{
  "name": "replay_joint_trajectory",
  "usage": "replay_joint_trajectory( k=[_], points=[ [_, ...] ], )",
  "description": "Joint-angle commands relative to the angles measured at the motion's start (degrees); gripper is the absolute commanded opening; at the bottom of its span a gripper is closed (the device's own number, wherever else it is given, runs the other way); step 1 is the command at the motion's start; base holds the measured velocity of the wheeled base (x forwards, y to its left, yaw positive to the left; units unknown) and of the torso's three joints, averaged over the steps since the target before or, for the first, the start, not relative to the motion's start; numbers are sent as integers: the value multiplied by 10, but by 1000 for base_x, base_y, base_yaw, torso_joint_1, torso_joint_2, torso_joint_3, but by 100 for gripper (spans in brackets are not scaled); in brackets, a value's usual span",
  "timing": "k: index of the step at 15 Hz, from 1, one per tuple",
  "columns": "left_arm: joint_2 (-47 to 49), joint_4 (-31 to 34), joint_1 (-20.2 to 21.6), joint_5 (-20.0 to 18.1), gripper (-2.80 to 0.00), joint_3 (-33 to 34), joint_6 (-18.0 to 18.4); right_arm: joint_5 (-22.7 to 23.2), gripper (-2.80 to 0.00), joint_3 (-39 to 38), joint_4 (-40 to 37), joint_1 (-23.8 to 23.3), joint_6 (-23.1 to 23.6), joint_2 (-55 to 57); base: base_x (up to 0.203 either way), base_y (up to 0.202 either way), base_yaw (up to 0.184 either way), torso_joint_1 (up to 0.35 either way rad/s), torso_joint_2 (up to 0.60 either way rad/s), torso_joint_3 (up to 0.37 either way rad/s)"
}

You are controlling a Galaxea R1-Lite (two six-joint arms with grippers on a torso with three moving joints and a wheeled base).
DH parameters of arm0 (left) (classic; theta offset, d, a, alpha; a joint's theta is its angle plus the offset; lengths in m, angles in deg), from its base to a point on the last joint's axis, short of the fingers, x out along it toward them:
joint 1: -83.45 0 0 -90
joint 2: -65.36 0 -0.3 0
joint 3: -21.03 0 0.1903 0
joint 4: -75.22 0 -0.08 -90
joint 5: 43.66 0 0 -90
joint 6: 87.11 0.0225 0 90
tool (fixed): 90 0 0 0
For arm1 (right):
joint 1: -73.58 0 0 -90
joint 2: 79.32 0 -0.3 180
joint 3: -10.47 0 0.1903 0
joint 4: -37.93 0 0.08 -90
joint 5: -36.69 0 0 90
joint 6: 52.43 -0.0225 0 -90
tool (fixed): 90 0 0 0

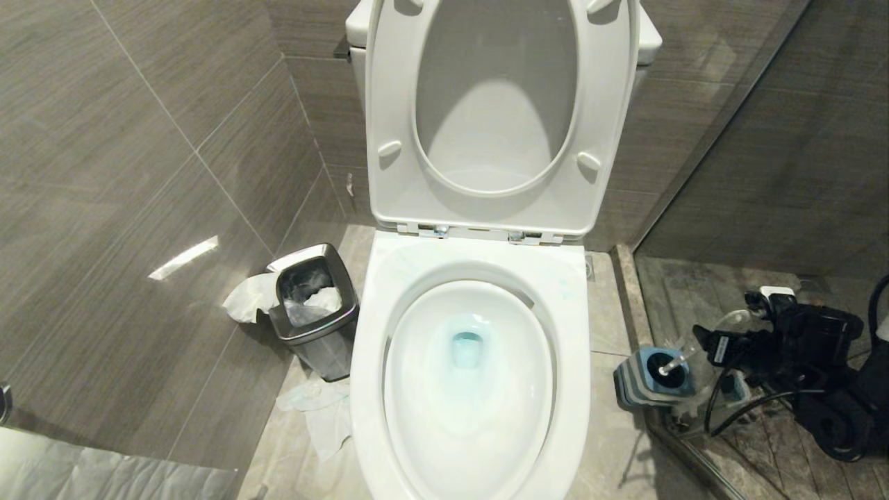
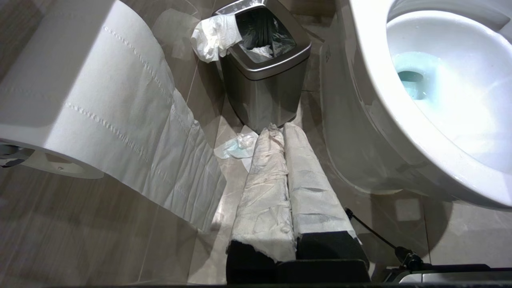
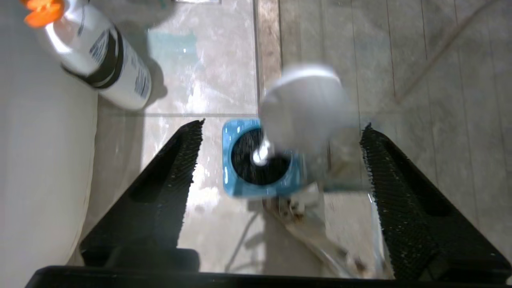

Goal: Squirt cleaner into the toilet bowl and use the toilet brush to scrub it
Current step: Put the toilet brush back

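Fingers (image 3: 176, 176) of my right gripper (image 3: 280, 168) stood wide apart, gripping nothing, the toilet brush (image 3: 262, 154) handle rising between them untouched.

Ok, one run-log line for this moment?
right claw: open above toilet brush in holder | left claw: shut, parked | toilet bowl: water blue

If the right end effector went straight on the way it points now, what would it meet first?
Probably the toilet brush: its rounded handle tip sits between the open fingers, right of centre, standing in its holder. Depth is unclear, so the right finger might brush it first.
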Motion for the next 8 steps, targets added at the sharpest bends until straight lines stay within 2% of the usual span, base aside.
replay_joint_trajectory(
  k=[1, 8],
  points=[
    [0, 0, 0, 0, -280, 2, 0, 0, 0, -29, 4, 0, 0, -34, 0, 0, 0, 0, 0, 0],
    [0, 0, 0, 0, -280, 2, 0, -1, 0, -128, 4, 2, 8, -167, 0, 0, 0, 0, 0, 0]
  ],
)
